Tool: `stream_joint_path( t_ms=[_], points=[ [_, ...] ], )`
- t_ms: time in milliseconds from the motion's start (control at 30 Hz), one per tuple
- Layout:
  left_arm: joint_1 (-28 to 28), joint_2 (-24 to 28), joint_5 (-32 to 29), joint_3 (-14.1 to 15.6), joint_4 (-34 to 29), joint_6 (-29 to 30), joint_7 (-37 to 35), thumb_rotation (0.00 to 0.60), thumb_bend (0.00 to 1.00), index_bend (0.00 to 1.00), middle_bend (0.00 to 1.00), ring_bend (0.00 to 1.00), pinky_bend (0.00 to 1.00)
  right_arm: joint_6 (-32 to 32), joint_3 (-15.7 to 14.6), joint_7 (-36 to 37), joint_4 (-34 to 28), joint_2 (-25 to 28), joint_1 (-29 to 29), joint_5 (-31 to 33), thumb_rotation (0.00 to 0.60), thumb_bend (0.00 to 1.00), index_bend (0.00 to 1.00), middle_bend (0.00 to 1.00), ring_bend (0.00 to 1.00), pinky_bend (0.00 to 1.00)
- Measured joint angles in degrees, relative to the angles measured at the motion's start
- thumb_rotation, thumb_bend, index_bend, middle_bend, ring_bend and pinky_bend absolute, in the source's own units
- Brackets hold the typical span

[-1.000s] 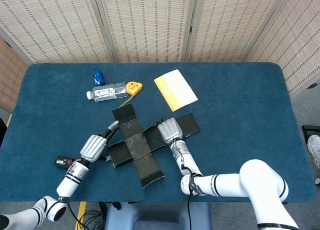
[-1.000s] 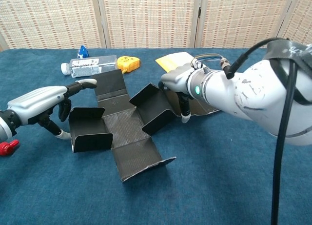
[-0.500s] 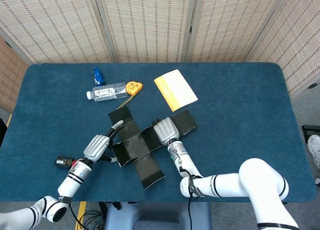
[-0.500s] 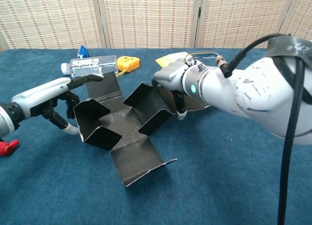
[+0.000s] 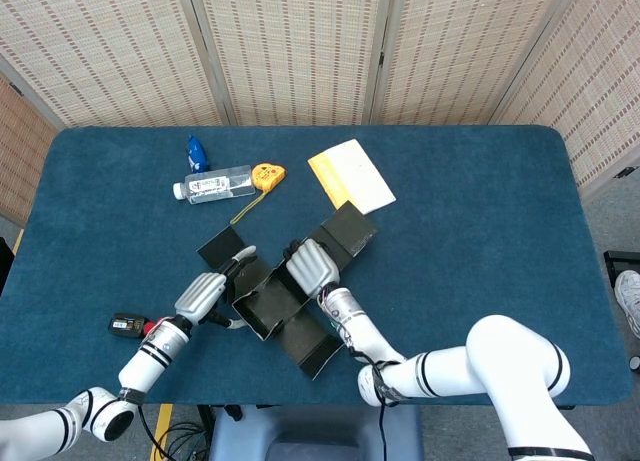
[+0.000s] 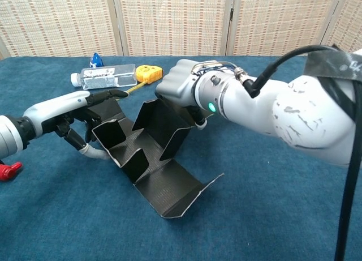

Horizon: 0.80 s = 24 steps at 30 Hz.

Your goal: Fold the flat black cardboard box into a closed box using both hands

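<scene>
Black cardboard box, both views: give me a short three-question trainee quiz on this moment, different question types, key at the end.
1. True or false: the black cardboard box is already closed.
2. Multiple choice: which thing lies nearest the clear water bottle? A) yellow tape measure B) yellow booklet C) small black device
3. Fill in: the left hand and the right hand each push one side ____ of the box upward.

Key
1. False. The side flaps stand up, but the top is open and the near panel lies flat on the blue table.
2. A. The tape measure sits right beside the bottle.
3. flap
</scene>
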Motion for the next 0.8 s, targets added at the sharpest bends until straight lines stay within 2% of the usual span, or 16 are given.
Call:
stream_joint_path(
  t_ms=[300, 800],
  points=[
    [-0.89, 1.14, 0.05, 0.22, -0.82, -2.21, -6.59, 0.6, 0.09, 0.0, 0.0, 0.59, 0.59, -1.93, -1.98, -1.33, 1.3, -0.23, 1.37, -6.46, 0.6, 0.14, 0.34, 0.39, 0.72, 0.89],
    [-1.73, 1.31, 2.41, 1.74, 1.49, -2.92, -18.55, 0.6, 0.09, 0.0, 0.0, 0.59, 0.62, -6.58, -4.17, -0.72, 2.75, -0.04, 2.72, -14.65, 0.6, 0.15, 0.36, 0.4, 0.72, 0.89]
  ],
)
